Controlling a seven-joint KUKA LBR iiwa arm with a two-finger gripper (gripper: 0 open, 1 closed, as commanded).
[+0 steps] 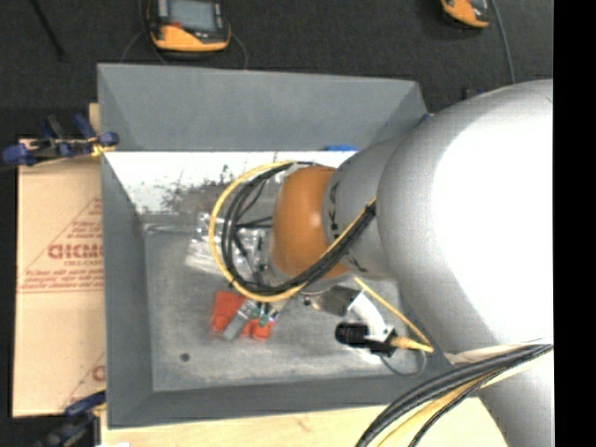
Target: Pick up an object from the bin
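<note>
My gripper [250, 251] reaches down into the middle of the bin, mostly hidden under the arm's orange cover, with only its grey metal body showing. Just below it on the bin floor lies a red-orange block [222, 312]. Beside that block on the right is a smaller orange piece [260, 330] with a grey part on top. A crumpled clear plastic packet [199, 241] lies to the gripper's left, near the back wall. Whether anything is held is hidden.
The large grey arm and its yellow and black cables cover the bin's right half. A white and black cable fitting hangs low at the front right. Bare grey floor shows along the bin's front left.
</note>
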